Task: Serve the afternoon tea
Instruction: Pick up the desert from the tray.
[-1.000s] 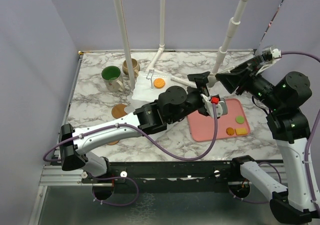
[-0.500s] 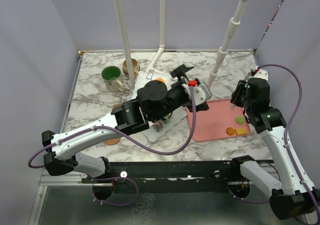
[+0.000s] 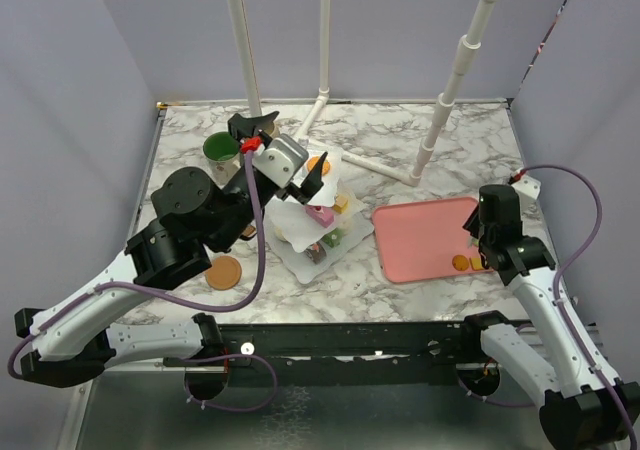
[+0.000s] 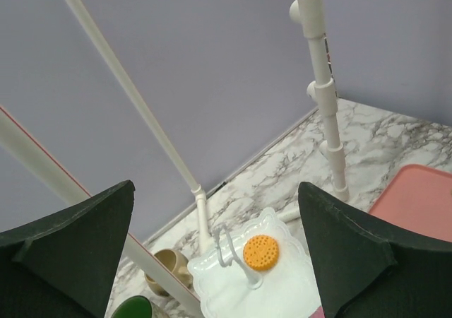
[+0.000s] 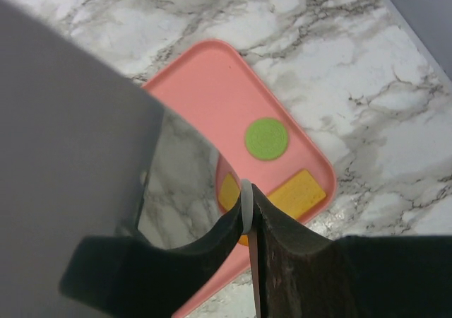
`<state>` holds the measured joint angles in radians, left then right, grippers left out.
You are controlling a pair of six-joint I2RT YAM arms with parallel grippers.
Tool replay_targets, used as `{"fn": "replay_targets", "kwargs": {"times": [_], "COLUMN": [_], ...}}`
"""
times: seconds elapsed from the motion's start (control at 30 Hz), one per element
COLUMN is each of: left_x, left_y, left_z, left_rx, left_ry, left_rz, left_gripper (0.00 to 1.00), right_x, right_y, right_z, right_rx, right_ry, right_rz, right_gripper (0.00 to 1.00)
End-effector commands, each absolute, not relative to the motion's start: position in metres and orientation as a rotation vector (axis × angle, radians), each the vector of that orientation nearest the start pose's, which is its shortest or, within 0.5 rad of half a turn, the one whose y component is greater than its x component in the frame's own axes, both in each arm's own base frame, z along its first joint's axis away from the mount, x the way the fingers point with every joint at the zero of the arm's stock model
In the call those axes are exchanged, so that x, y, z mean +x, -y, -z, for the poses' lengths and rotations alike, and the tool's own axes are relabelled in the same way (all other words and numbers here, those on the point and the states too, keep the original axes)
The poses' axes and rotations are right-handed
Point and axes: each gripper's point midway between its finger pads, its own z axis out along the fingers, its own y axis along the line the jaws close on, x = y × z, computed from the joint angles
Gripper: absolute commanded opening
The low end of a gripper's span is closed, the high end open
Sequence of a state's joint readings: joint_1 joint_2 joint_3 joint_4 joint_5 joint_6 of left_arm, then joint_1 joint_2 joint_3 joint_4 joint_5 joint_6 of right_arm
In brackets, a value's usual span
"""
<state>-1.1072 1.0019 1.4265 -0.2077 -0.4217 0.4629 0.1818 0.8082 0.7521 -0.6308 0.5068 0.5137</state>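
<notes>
We see the left gripper (image 4: 215,187) hanging high over the back left of the marble table (image 3: 400,130). Its jaws are spread wide and nothing sits between them.

Straight below it, in its own camera, lies the top plate of the white tiered stand (image 4: 233,293). The plate carries a single orange biscuit (image 4: 260,252) just beside the wire loop handle (image 4: 226,242). From above, the lower plate holds several small pastries (image 3: 322,214), pink, yellow, green and dark. The stand sits near the middle of the table, just beside the left edge of the pink tray (image 3: 420,232).

The green mug (image 3: 222,150) stands behind and to the left of the stand. The beige mug (image 4: 166,268) stands just past it, close to a slanting white pipe (image 4: 127,85). One brown coaster (image 3: 224,272) lies flat on the marble in front and to the left of the stand, next to the left arm and apart from both mugs.

The right gripper (image 5: 248,205) hangs over the right end of the tray. Its fingertips nearly meet, with only a thin pale sliver between them, and we cannot tell whether it is clenched on anything or merely narrowed. Beneath it on the tray lie a green disc (image 5: 267,138), a yellow slab (image 5: 296,191) and an orange piece (image 5: 227,191), which is partly hidden behind one finger.
</notes>
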Motion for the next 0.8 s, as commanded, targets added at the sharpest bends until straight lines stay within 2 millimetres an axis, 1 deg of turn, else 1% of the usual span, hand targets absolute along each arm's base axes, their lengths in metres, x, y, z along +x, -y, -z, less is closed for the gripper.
{"fn": "replay_targets", "kwargs": {"times": [0.0,0.17,0.27,0.47,0.57,0.67,0.73,0.77], "left_x": [0.219,0.215,0.214,0.214,0.215,0.215,0.215,0.215], "left_y": [0.225,0.224,0.225,0.223,0.222,0.223,0.223,0.222], "left_z": [-0.475,-0.471,-0.468,-0.469,-0.468,-0.466,-0.466,-0.467], "left_rx": [0.697,0.686,0.682,0.674,0.675,0.685,0.684,0.681], "left_ry": [-1.262,-1.269,-1.274,-1.278,-1.279,-1.276,-1.275,-1.273], "left_rz": [0.222,0.257,0.273,0.266,0.262,0.258,0.256,0.257], "left_gripper": [0.99,0.99,0.99,0.99,0.99,0.99,0.99,0.99], "right_x": [0.251,0.25,0.254,0.262,0.268,0.271,0.272,0.272], "right_y": [0.036,0.053,0.062,0.069,0.068,0.068,0.07,0.071], "right_z": [-0.166,-0.152,-0.15,-0.142,-0.139,-0.136,-0.136,-0.136], "right_rx": [0.775,0.873,0.898,0.929,0.933,0.935,0.942,0.944], "right_ry": [-1.959,-1.862,-1.796,-1.748,-1.731,-1.731,-1.73,-1.728], "right_rz": [0.207,0.278,0.323,0.374,0.358,0.366,0.385,0.393], "right_gripper": [0.23,0.23,0.23,0.23,0.3,0.33,0.38,0.42]}}
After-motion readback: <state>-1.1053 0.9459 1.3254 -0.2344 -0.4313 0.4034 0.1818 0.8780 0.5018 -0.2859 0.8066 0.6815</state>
